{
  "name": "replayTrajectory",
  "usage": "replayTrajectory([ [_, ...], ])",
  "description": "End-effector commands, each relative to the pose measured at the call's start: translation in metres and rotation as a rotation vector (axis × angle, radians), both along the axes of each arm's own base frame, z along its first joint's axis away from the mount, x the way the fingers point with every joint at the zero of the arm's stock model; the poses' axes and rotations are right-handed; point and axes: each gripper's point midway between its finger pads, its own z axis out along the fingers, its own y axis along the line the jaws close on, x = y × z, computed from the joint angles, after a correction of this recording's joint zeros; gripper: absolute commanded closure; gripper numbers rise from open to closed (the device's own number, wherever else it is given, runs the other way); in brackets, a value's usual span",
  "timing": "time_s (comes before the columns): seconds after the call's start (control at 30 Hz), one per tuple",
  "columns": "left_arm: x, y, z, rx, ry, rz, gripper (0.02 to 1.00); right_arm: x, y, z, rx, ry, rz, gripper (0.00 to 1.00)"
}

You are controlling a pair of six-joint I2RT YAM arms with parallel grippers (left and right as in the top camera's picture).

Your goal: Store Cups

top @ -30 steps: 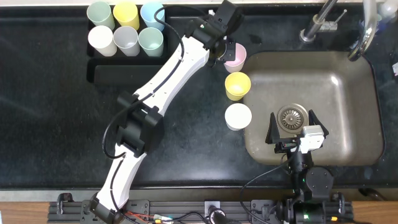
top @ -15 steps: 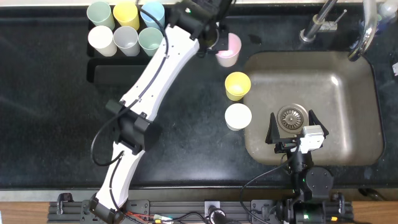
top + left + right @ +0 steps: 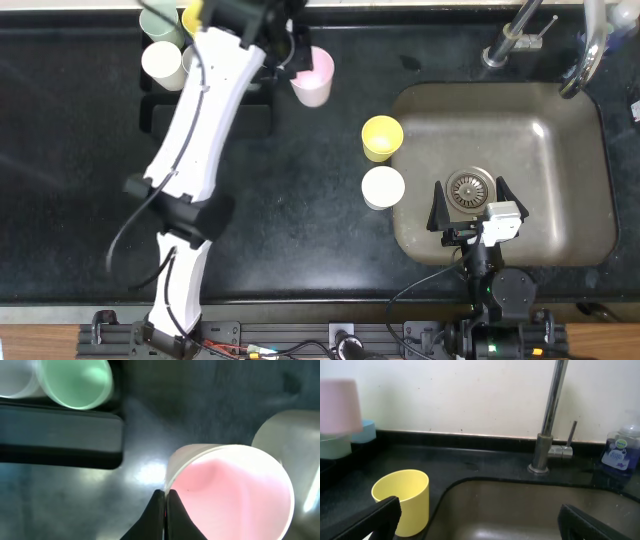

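A pink cup hangs above the counter just right of the black tray. My left gripper is shut on the cup's rim, one finger inside and one outside. The pink cup is upright with its mouth up, and a mint cup stands in the tray close by. A yellow cup and a white cup stand on the counter at the sink's left edge. My right gripper rests open over the sink, holding nothing. The pink cup and the yellow cup appear in the right wrist view.
The tray holds several cups, among them a white one and a pale green one, partly hidden by my left arm. A faucet and a blue soap bottle stand behind the sink. Dark counter spreads below the tray.
My left arm has swung left with the pink cup, from beside the sink's corner to just right of the tray. The right arm has not moved.
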Motion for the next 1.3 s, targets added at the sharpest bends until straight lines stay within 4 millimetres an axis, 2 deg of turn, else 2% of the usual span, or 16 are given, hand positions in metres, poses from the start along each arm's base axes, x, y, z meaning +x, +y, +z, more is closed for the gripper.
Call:
replayTrajectory([
  [0.03,-0.005,0.041,0.064,-0.002,-0.165,0.044,0.98,0.0,0.0,-0.003,0.003,-0.002,0.001,0.005],
  [0.3,-0.016,0.097,0.11,0.022,-0.28,0.062,0.982,0.0,0.0,-0.003,0.003,-0.002,0.001,0.007],
  [0.43,-0.026,0.124,0.117,0.046,-0.279,0.076,0.982,0.0,0.0,-0.003,0.003,-0.002,0.001,0.005],
  [0.53,-0.043,0.148,0.105,0.064,-0.212,0.125,0.982,0.0,0.0,-0.003,0.003,-0.002,0.001,0.003],
  [0.67,-0.076,0.177,0.083,0.091,-0.105,0.218,0.982,0.0,0.0,-0.003,0.003,-0.002,0.001,0.005],
  [0.73,-0.088,0.185,0.074,0.086,-0.078,0.278,0.982,0.0,0.0,-0.003,0.003,-0.002,0.001,0.003],
  [0.9,-0.079,0.19,0.057,0.088,-0.186,0.301,0.982,0.0,0.0,-0.003,0.003,-0.002,0.001,0.003],
  [1.03,-0.104,0.205,0.027,0.073,-0.15,0.396,0.982,0.0,0.0,-0.003,0.003,-0.002,0.001,0.007],
  [1.1,-0.11,0.212,0.017,0.062,-0.162,0.42,0.982,0.0,0.0,-0.003,0.003,-0.002,0.001,0.005],
  [1.23,-0.114,0.227,0.003,0.016,-0.157,0.477,0.982,0.0,0.0,-0.003,0.003,-0.002,0.001,0.005],
  [1.3,-0.108,0.233,0.0,-0.01,-0.16,0.499,0.982,0.0,0.0,-0.003,0.003,-0.002,0.001,0.005],
])
